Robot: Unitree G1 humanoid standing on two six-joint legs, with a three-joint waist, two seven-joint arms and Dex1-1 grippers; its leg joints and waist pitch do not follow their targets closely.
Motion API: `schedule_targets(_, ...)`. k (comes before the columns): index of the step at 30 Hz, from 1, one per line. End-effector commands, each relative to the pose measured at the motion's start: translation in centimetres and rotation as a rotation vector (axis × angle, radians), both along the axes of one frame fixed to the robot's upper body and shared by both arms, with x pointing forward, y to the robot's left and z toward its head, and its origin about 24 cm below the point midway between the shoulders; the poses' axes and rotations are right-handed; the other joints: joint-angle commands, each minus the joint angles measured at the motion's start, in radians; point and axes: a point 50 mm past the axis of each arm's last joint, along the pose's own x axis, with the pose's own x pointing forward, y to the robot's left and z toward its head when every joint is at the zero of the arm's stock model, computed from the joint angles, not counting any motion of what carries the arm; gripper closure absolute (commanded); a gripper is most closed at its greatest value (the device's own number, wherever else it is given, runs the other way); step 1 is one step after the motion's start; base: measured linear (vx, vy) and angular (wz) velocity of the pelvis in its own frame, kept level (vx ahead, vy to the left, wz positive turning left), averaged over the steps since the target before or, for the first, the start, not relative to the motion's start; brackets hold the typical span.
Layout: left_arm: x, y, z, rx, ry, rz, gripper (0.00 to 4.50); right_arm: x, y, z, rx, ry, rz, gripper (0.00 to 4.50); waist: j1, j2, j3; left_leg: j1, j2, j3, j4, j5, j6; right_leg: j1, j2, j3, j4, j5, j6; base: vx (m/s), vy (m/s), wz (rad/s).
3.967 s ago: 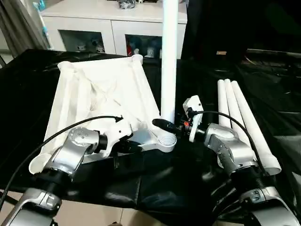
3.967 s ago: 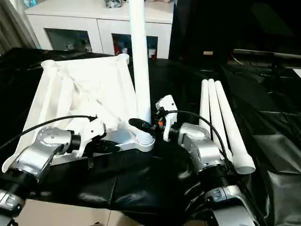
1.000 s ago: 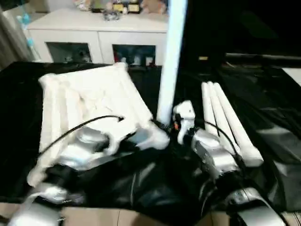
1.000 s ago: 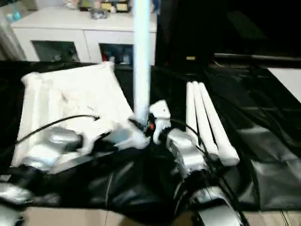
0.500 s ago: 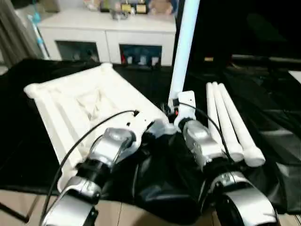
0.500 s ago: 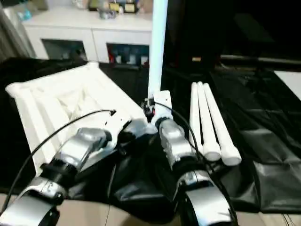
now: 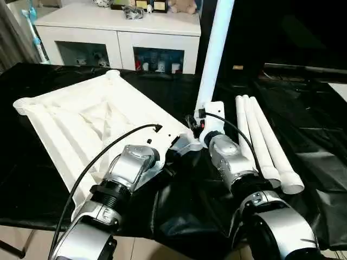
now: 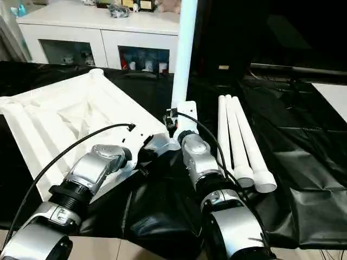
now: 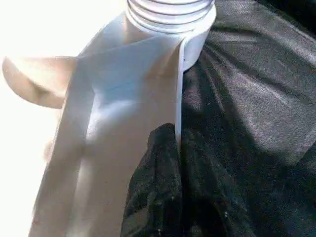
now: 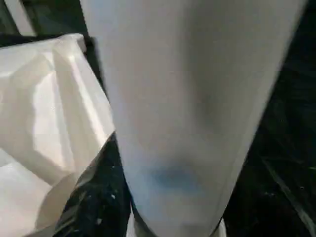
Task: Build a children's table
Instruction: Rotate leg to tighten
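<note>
Rotated on the black cloth, the tabletop (image 7: 92,122) now lies diagonal. One leg (image 7: 214,59) stands in its near corner socket, right gripper (image 7: 198,123) clasping it; left gripper (image 7: 172,146) pinches the rim. Three legs (image 7: 263,143) remain.

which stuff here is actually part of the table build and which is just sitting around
Part of the build:
- tabletop
- upright leg standing at the tabletop's near corner
- three spare legs lying side by side on the black sheet

Just lying about:
- white cabinet with glass doors
- trinkets on the cabinet
</note>
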Motion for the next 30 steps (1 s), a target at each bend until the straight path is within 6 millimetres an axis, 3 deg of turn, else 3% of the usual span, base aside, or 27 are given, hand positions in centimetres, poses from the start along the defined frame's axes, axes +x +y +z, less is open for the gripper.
schedule_targets(1,-0.3,0.1,-1.0,0.035,0.023,0.008,4.5,-2.7,2.3,-4.1,0.044,0.197,0.106,1.91,0.001,0.01,-0.013,-0.024,0.047,-0.011,-0.083,-0.307,0.029,0.016,-0.066,0.053,-0.105,-0.325,-0.156,0.0,0.0,0.0)
schedule_targets(3,-0.4,0.3,-0.9,0.036,0.016,-0.007,4.5,-2.5,2.4,-3.7,0.055,0.172,0.13,1.65,-0.001,0.007,-0.015,-0.028,0.048,-0.012,-0.083,-0.286,0.026,0.02,-0.064,0.051,-0.101,-0.294,-0.161,0.0,0.0,0.0)
schedule_targets(4,-0.4,0.4,-0.9,0.04,0.01,-0.024,4.5,-2.4,2.5,-3.4,0.051,0.154,0.149,1.47,-0.003,0.013,-0.014,-0.03,0.048,-0.011,-0.081,-0.265,0.033,0.021,-0.064,0.052,-0.098,-0.262,-0.17,0.0,0.0,0.0)
schedule_targets(6,-0.5,0.6,-0.9,0.044,0.002,-0.039,4.5,-2.3,2.5,-3.0,0.047,0.129,0.176,1.43,-0.006,0.014,-0.015,-0.031,0.046,-0.008,-0.078,-0.251,0.044,0.022,-0.065,0.052,-0.1,-0.261,-0.178,0.0,0.0,0.0)
schedule_targets(8,-0.5,1.0,-0.9,0.047,-0.016,-0.057,4.5,-2.1,2.6,-2.4,0.055,0.096,0.21,1.08,-0.009,0.012,-0.018,-0.04,0.047,-0.006,-0.073,-0.186,0.058,0.027,-0.064,0.051,-0.092,-0.193,-0.192,0.0,0.0,0.0)
schedule_targets(12,-0.7,1.5,-0.5,0.048,-0.059,-0.129,4.5,-2.0,2.4,-1.2,0.074,0.025,0.308,0.75,-0.01,0.016,-0.018,-0.039,0.05,-0.003,-0.069,-0.151,0.074,0.028,-0.063,0.049,-0.087,-0.136,-0.216,0.0,0.0,0.0)
schedule_targets(21,-2.4,2.5,0.0,-0.063,-0.035,-0.316,4.5,-2.5,-0.3,-0.7,-0.048,-0.04,0.486,0.05,-0.008,0.021,-0.026,-0.035,0.049,0.007,-0.047,-0.003,0.109,0.037,-0.055,0.048,-0.057,0.138,-0.288,0.0,0.0,0.0)
schedule_targets(26,-3.9,3.7,0.3,-0.106,-0.007,-0.488,4.5,-4.1,-1.5,-0.1,-0.038,-0.07,0.732,0.05,0.013,0.025,-0.033,-0.031,0.05,0.01,-0.027,0.097,0.195,0.035,-0.051,0.045,-0.036,0.302,-0.31,0.0,0.0,0.0)
schedule_targets(28,-4.3,4.2,0.5,-0.111,0.02,-0.521,4.5,-4.6,-1.9,0.1,-0.047,-0.068,0.794,0.05,0.019,0.025,-0.036,-0.036,0.052,0.009,-0.021,0.138,0.211,0.036,-0.048,0.042,-0.025,0.353,-0.312,0.0,0.0,0.0)
schedule_targets(30,-4.8,4.7,0.8,-0.123,0.035,-0.565,4.5,-5.2,-2.3,0.1,-0.061,-0.06,0.853,0.05,0.024,0.026,-0.036,-0.038,0.053,0.01,-0.016,0.142,0.214,0.032,-0.047,0.04,-0.022,0.348,-0.313,0.0,0.0,0.0)
